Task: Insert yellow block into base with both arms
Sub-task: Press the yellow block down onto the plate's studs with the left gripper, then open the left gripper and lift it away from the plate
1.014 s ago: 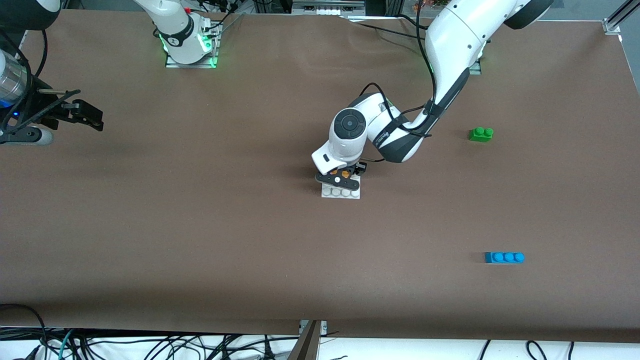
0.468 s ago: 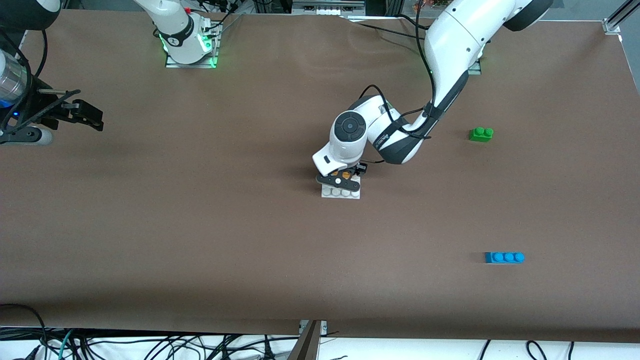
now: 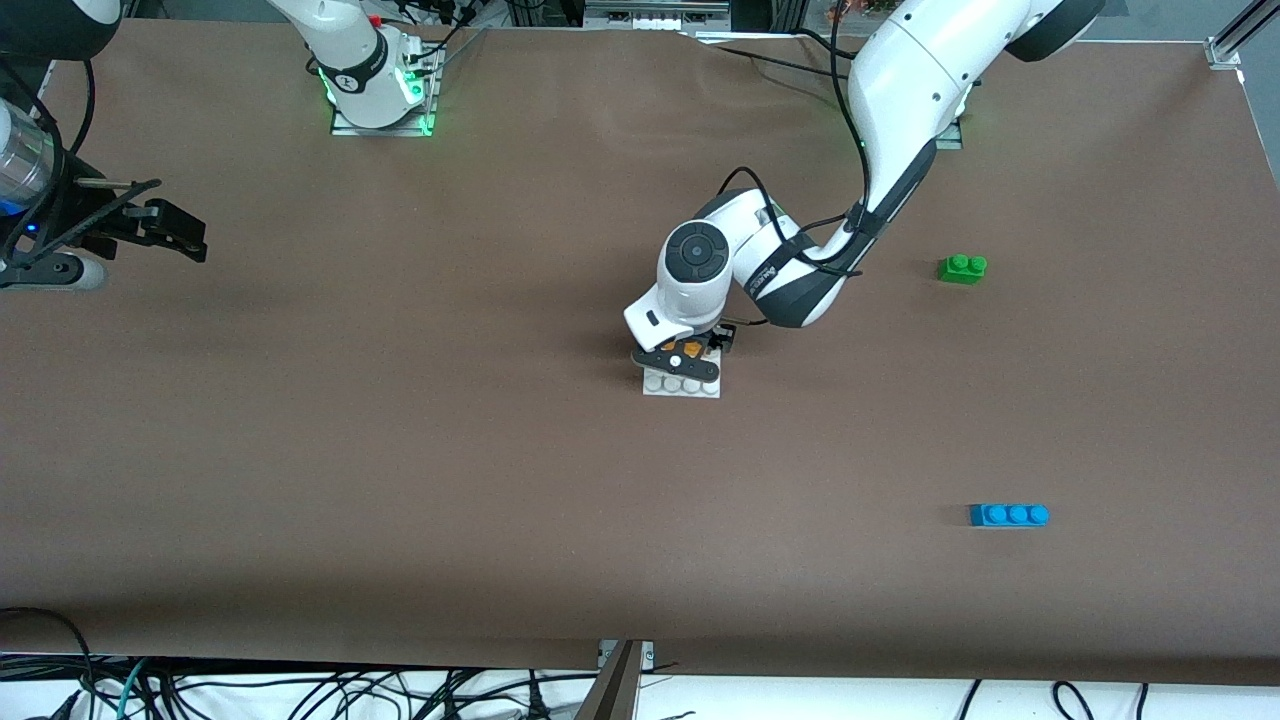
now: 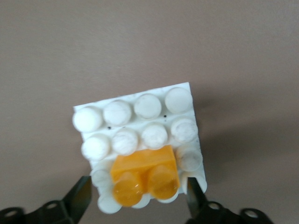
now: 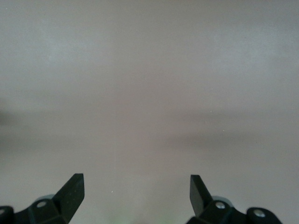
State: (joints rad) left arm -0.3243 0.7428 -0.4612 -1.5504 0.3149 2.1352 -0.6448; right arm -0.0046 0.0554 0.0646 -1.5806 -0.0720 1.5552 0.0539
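yellow block (image 4: 145, 175): seated on white base (image 4: 140, 122), directly beneath left gripper (image 4: 138, 200), long axis spanning its jaws | left gripper: spread wide, clear of block, holding nothing | right gripper (image 5: 137, 190): open, empty, waiting over bare table (image 3: 400, 480), well apart

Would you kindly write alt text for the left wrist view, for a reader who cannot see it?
A yellow block sits on the studded white base at one edge, and the open left gripper has a black finger on either side of it, apart from it. The base lies on a plain brown table.
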